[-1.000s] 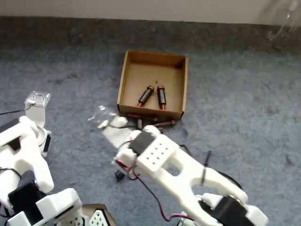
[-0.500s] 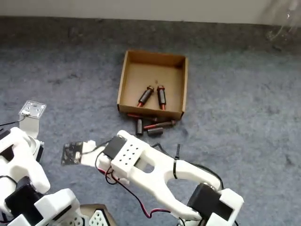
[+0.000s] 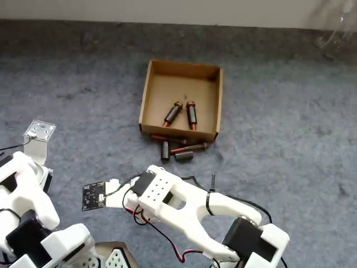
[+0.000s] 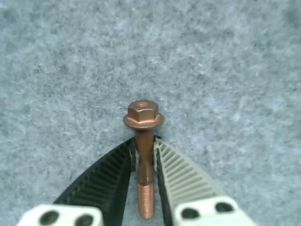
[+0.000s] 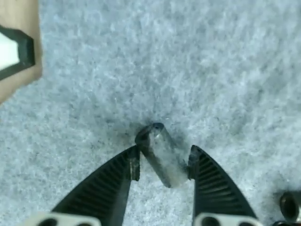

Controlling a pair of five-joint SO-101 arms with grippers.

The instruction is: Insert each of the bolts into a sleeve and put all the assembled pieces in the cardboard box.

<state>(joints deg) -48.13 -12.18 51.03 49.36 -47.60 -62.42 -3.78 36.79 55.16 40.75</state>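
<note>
Starting nearest you: your left gripper has its fingers clamped on a bolt, pinching the shank just under the hex head. The bolt's long axis runs straight along the fingers, w/ the head pointing away from the wrist and the threaded tip back toward it.

Your right gripper has its fingers open on either side of a sleeve. The sleeve sits skewed btwn them, not in line w/ the fingers, and its open bore faces away from the wrist.

That's the relation to watch, imo: bolt axis vs bore axis. The tip that prob. has to enter sits deep btwn the left fingers, and the sleeve is crooked. You'll likely need to re-angle one wrist before the two line up.

Both arms are on the robot's side of the cardboard box, well apart from it. The right arm stretches across toward the left arm, so the held bolt and the sleeve are near each other.

Just outside the box's near wall lie loose sleeves and loose bolts, bunched together. Inside the box, two assembled pieces lie side by side on the floor, approx. mid-box.
</note>
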